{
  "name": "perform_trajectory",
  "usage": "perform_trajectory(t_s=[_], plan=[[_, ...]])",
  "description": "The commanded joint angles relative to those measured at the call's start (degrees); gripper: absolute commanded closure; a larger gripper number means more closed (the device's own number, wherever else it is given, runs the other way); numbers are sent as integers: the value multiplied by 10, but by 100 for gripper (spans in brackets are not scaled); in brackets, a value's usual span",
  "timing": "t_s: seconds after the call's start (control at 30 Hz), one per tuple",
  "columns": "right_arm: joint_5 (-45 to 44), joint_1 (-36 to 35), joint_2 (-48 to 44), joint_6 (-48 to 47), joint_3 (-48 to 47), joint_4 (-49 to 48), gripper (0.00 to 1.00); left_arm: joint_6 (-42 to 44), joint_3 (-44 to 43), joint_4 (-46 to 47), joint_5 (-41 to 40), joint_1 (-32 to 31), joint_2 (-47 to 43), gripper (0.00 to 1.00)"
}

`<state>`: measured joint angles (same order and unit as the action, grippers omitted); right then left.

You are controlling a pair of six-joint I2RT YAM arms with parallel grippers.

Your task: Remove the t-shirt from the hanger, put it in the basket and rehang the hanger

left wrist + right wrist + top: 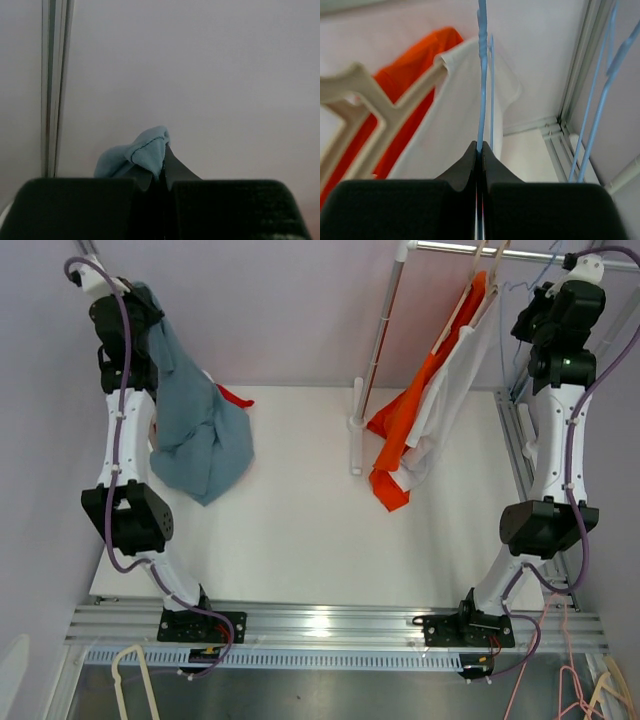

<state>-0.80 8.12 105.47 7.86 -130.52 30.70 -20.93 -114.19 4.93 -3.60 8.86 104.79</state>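
Note:
The blue-grey t-shirt (200,435) hangs from my left gripper (140,295), held high at the far left, and its lower folds rest bunched on the white table (300,530). In the left wrist view a fold of the t-shirt (145,152) is pinched between my shut left gripper (164,154). My right gripper (530,312) is raised at the far right, shut on the thin blue wire hanger (482,75), which runs up out of the right gripper (480,146). The hanger carries no cloth that I can see.
An orange t-shirt (400,420) and a white t-shirt (450,390) hang on beige hangers (380,110) from the rail (480,248). Its stand pole (357,430) rises from the table's back middle. More blue hangers (600,90) hang at right. A red cloth (235,397) peeks from behind the blue-grey shirt.

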Motion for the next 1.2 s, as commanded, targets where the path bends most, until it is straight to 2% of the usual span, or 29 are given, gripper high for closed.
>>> perform_trajectory(t_s=[0.0, 0.2, 0.33, 0.47, 0.5, 0.53, 0.57, 0.6, 0.63, 0.73, 0.8, 0.87, 1.0, 1.03, 1.07, 1.17], plan=[[1, 6, -29, 0, 43, -37, 100, 8, 60, -4, -16, -2, -36, 99], [-10, 6, -69, 0, 114, -41, 100, -10, 142, -72, -81, -2, -39, 99], [-15, 8, -94, 1, 153, -48, 98, -69, 116, -210, -150, -2, -14, 99], [-18, 10, -109, 3, 158, -39, 82, -114, 125, -252, -137, -2, -2, 99], [-17, 11, -112, 3, 154, -36, 71, -116, 132, -252, -137, -2, -2, 99], [-17, 10, -113, 3, 149, -28, 68, -113, 141, -247, -122, -2, -4, 99], [-18, 11, -118, 4, 142, -21, 65, -103, 151, -240, -118, -2, -6, 88], [-18, 10, -118, 5, 125, -3, 63, -103, 151, -243, -117, -2, -4, 70], [-21, 11, -120, 6, 113, 8, 60, -103, 147, -246, -108, -1, -3, 33], [-23, 11, -124, 15, 71, 46, 56, -109, 112, -288, -102, 0, 14, 1], [-14, 7, -132, 22, 52, 64, 55, -110, 93, -312, -96, -2, 18, 1], [-10, 2, -133, 32, 36, 79, 50, -93, 103, -298, -85, -14, 3, 1], [-1, -15, -127, 51, 3, 109, 46, -15, 168, -188, -96, -71, -110, 1], [1, -20, -126, 62, 0, 107, 46, 23, 192, -133, -94, -82, -133, 1], [18, -21, -124, 66, -1, 104, 46, 42, 215, -102, -63, -123, -155, 1], [48, -29, -103, 80, -15, 92, 46, 96, 241, -21, -20, -185, -229, 1]])
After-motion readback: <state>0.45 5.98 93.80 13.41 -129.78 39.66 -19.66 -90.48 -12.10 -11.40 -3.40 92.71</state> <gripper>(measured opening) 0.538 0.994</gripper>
